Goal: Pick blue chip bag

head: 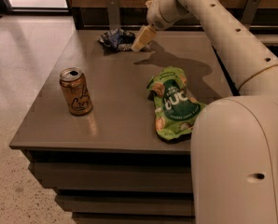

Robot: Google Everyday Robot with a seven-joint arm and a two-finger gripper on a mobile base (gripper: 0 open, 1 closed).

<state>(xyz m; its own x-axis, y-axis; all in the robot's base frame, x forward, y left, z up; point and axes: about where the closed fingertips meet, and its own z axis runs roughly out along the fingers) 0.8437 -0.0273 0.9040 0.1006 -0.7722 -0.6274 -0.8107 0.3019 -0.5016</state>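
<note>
The blue chip bag (116, 38) is a small crumpled dark blue foil bag with silvery patches. It lies at the far edge of the grey table (111, 106). My gripper (142, 39) hangs from the cream arm just to the right of the bag, low over the table, with its tip next to the bag's right edge. The bag lies flat on the table.
A bright green snack bag (172, 104) with white lettering lies right of centre. An orange drink can (76, 91) stands upright at the left front. My arm's large cream body (237, 162) fills the right foreground. A wooden wall with metal brackets runs behind the table.
</note>
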